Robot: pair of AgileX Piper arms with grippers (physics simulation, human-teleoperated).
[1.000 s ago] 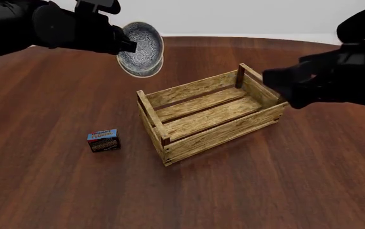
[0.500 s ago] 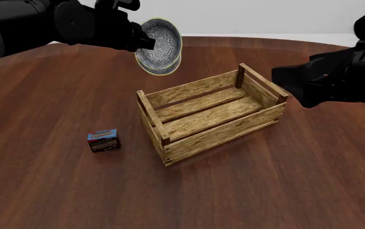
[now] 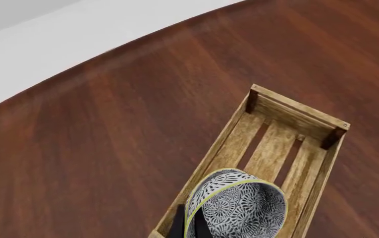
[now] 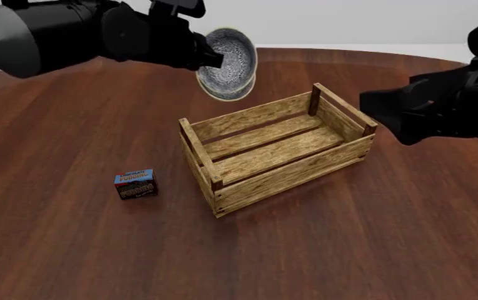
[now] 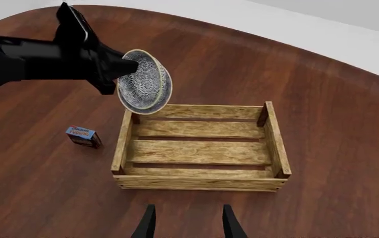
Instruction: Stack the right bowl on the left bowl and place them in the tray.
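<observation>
Lettering on the small blue-and-brown box reads PUDDING from the front; it sits on the table well to the left of the tray, apart from it. Your tray lies slatted and open, nothing inside it. Your left gripper is up above the table beyond the tray's far left corner, clamped on the rim of the stacked bowls, which hang tilted on edge with the patterned inside facing right. In the left wrist view the bowls hover over the tray's near end, fingers pinching the yellowish rim. Your right gripper holds nothing, fingers apart, hovering off the tray's right side; nothing stands between it and the tray
</observation>
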